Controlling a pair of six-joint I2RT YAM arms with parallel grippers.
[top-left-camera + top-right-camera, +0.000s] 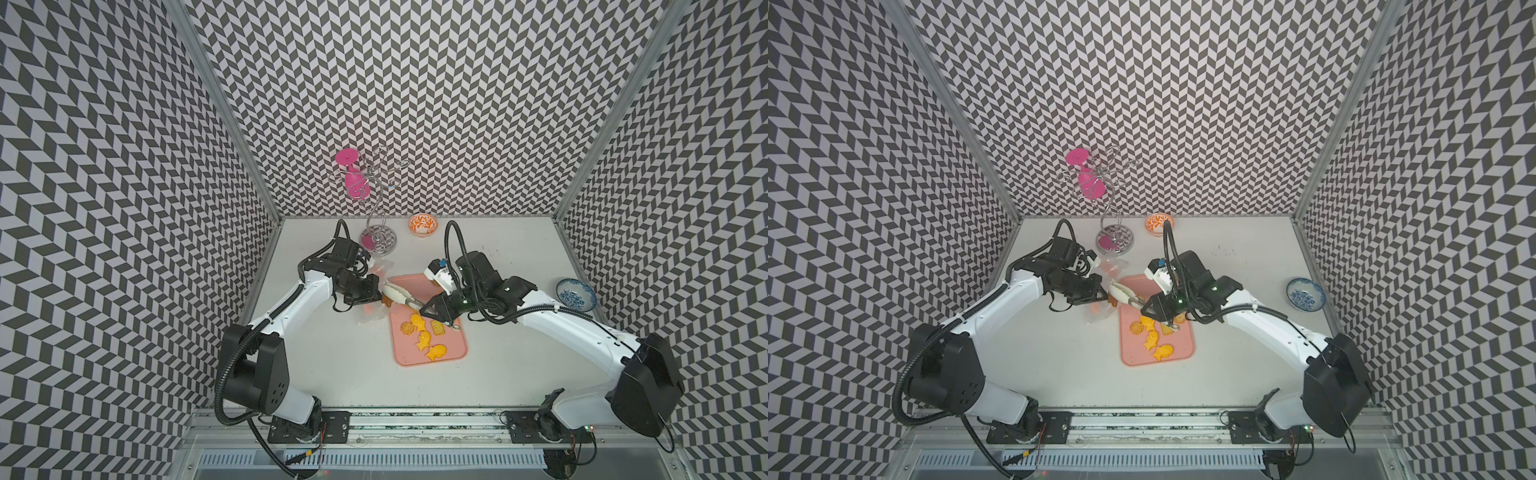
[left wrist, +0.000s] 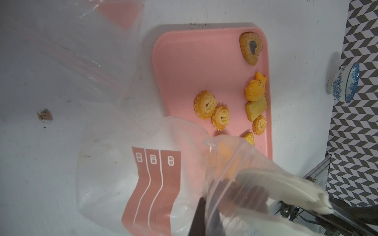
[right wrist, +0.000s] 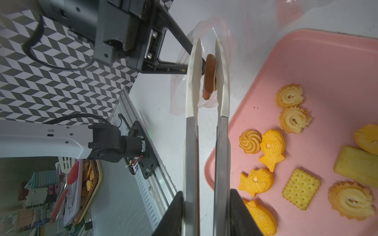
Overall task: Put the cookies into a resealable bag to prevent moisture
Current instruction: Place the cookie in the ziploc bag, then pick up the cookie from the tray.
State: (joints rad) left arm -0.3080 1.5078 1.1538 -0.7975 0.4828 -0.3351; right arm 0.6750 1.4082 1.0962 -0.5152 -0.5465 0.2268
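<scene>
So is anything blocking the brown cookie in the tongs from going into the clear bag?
Nothing visible does. The brown cookie sits between the white tips of the metal tongs, right at the mouth of the clear plastic bag, which the left gripper pinches open.

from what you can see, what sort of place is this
Probably a robot test cell: black-and-white chevron walls box in a white table, with the white left arm and right arm bolted to an aluminium rail.

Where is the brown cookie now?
In the right wrist view the brown cookie sits between the white tips of the tongs, at the mouth of the clear bag pinched by the left gripper, off the left edge of the pink tray.
</scene>
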